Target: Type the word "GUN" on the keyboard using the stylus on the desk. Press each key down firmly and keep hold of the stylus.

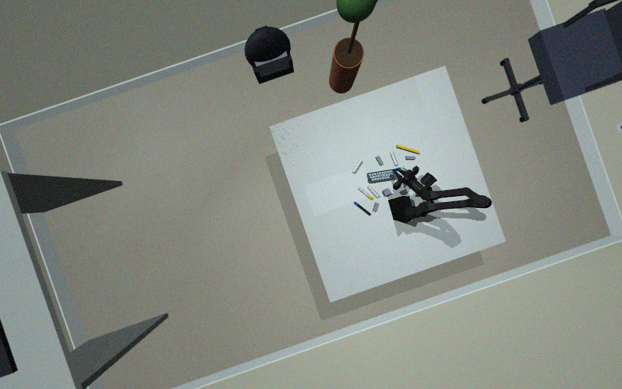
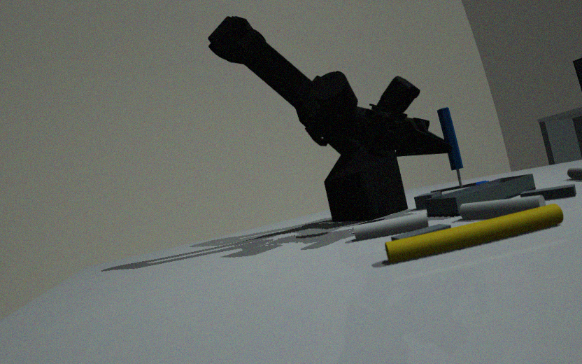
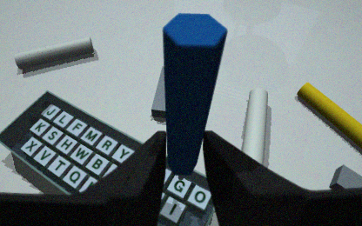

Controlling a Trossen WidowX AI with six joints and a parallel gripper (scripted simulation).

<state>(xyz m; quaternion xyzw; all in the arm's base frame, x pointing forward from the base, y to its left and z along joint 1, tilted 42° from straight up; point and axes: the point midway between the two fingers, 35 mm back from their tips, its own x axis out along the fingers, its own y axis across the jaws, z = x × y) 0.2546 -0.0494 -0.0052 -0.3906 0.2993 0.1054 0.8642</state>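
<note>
Jaws: clenched on the blue stylus (image 3: 191,93), one dark finger (image 3: 147,174) on each side of its lower shaft; the gripper (image 2: 438,147) reaches out and down from the arm (image 2: 280,72).
Stylus: close to upright, with a slight lean; its thin grey tip points down at the near end of the keyboard (image 2: 483,192), and contact cannot be told from the exterior view.
Keyboard: a flat dark slab lying on the surface (image 1: 352,261), its white keys (image 3: 82,145) lettered in green; the wrist view shows the G, O and I keys just below the jaws, beside the stylus shaft.
Beside the keyboard: a white cylinder (image 3: 255,123) and a grey block (image 3: 159,97) lie just past it in the wrist view, another white cylinder (image 3: 54,53) farther off to the left, apart from the keyboard's edge.
Yellow cylinder: (image 2: 474,233) lies flat near the keyboard, with a grey cylinder (image 2: 497,207) and a flat grey bar (image 2: 420,232) between them.
Other clutter: a small blue-tipped pen (image 1: 362,208), a yellow-tipped stick (image 1: 365,193) and grey blocks sit on the keyboard's other side in the top view.
Open room: the clutter bunches around the keyboard near the arm's base (image 1: 400,210); wide stretches of surface run from there to every edge.
Edges: the surface's far edge lies near a potted plant (image 1: 347,63); an office chair (image 1: 570,57) stands beyond a corner.
</note>
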